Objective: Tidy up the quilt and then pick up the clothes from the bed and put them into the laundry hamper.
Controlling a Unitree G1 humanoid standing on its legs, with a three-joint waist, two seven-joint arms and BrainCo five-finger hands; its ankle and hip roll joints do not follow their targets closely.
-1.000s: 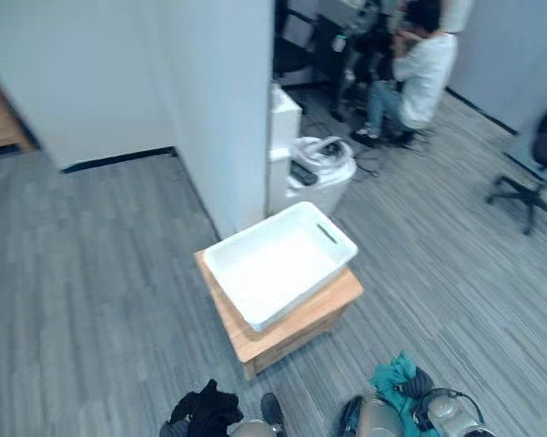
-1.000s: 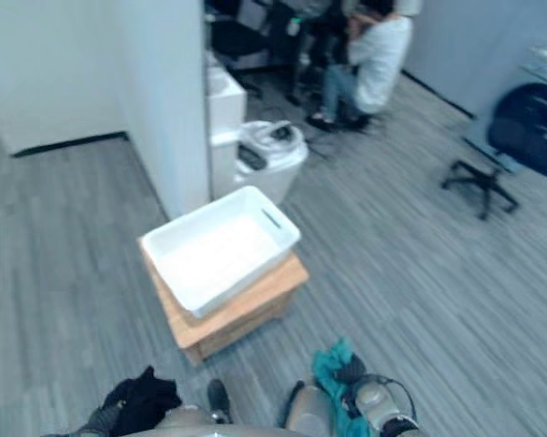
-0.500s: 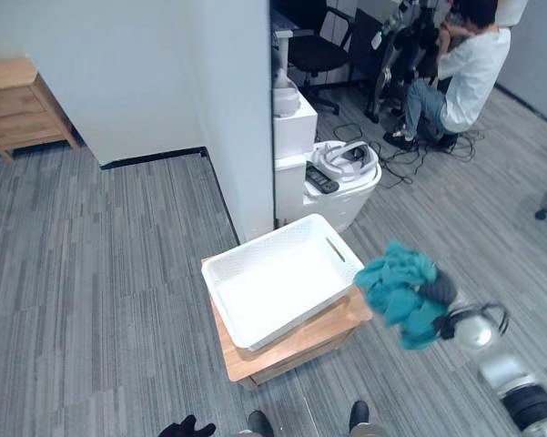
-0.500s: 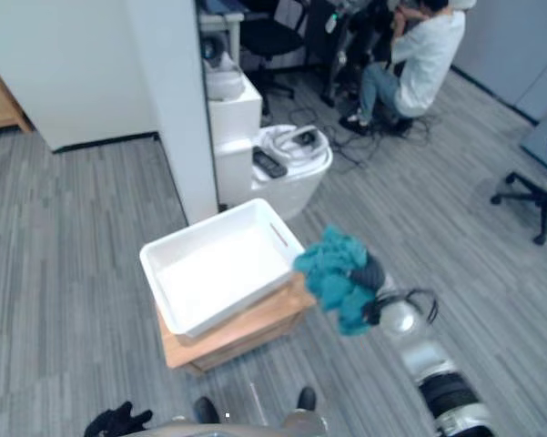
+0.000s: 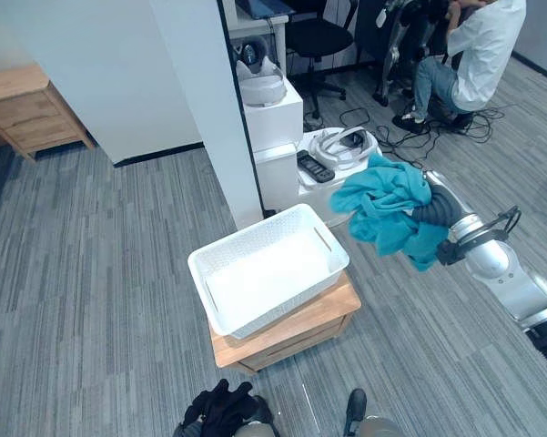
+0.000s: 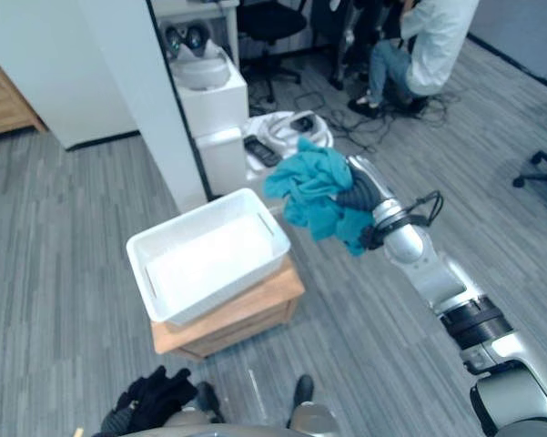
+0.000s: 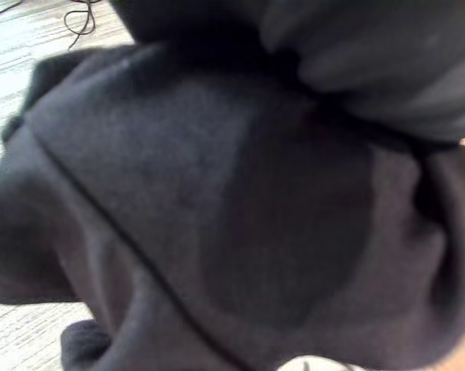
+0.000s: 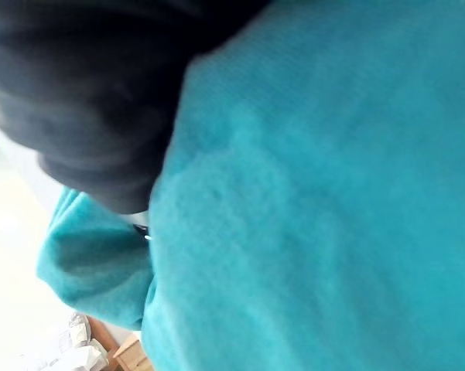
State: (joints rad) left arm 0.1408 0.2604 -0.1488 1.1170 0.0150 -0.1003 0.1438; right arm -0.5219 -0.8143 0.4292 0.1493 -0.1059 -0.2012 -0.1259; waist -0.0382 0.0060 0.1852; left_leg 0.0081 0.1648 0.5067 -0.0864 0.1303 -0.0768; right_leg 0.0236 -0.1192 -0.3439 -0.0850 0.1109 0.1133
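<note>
- White perforated plastic laundry hamper (image 5: pixel 268 278) sitting empty on a low light-wood stand (image 5: pixel 291 330), on the grey plank floor (image 5: pixel 91 273).
- Crumpled teal fleece garment (image 5: pixel 387 211) held in the air just right of the hamper's far right corner, above the floor rather than over the hamper.
- Right hand (image 5: pixel 434 211) buried in the teal garment, dark ribbed cover showing behind the cloth; fingers hidden, but clenched on the cloth.
- Right wrist view: teal cloth (image 8: pixel 325 201) pressed right up against the dark cover.
- Bundled black garment (image 5: pixel 220 408) low and near, in front of the hamper, at the bottom edge of the head views.
- Left hand under that black cloth, fingers hidden; it grips the cloth. Left wrist view: dark folded fabric (image 7: pixel 217 216) close up.
- Beyond the hamper: white partition wall (image 5: pixel 209 100), white boxes (image 5: pixel 275 127) and a round white bin holding a remote and white headset (image 5: pixel 339 153).
- Far beyond the hamper to the right, a seated person in a white shirt (image 5: pixel 478 50); black office chair (image 5: pixel 320 36) beside.
- Wooden drawer cabinet (image 5: pixel 32 111) far left of the hamper, against the wall.
</note>
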